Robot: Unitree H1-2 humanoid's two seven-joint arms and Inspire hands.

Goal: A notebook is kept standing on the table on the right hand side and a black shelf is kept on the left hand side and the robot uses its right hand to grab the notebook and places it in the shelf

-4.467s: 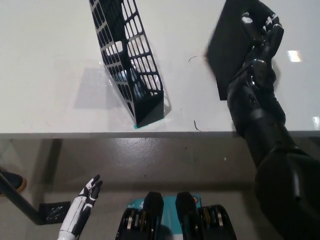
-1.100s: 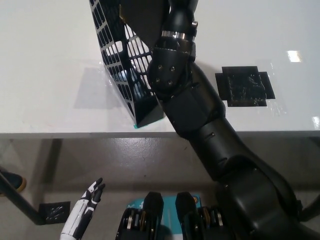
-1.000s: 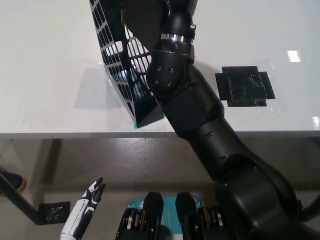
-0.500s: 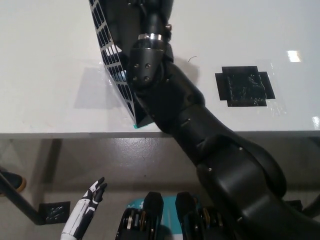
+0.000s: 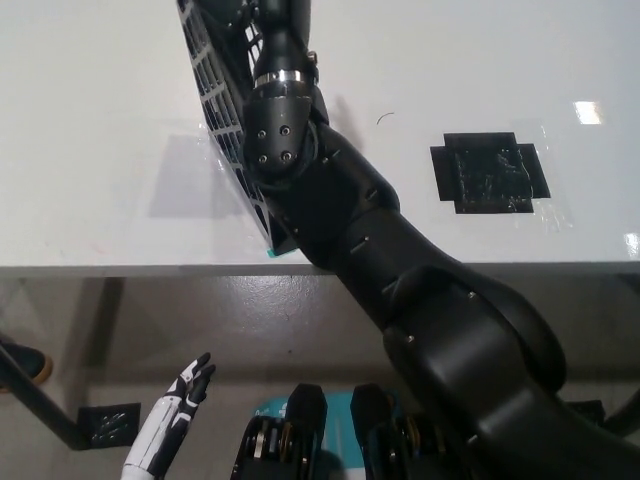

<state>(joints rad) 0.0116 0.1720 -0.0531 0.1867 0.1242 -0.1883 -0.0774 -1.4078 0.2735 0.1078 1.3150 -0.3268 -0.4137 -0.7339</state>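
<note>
we saw the black right arm (image 5: 340, 220) reaching up and across the white surface (image 5: 90, 120) from the lower right, its forearm lying over the black shelf (image 5: 215, 110) near the front edge. the wrist, with its silver ring, sat above the shelf's open top, and the right robot hand (image 5: 262, 12) was cut off by the upper edge of the picture, so we could not tell whether it was clenched, released or grasping anything. the notebook itself was not something we could make out; the arm covered the shelf's inside, and where the notebook lay we could not say.

the shelf stood on the left part of the surface, its lattice side wall showing just left of the arm, its lower corner close to the surface's front edge with a small teal mark beside it. its shadow fell to the left on the surface.

to the right, well apart from the shelf, a square of black tape (image 5: 490, 172) was stuck flat on the surface with nothing on it.

the white left robot hand (image 5: 172, 415) rested low at the lower left, below the surface's edge, its fingers spread apart and holding nothing.
</note>
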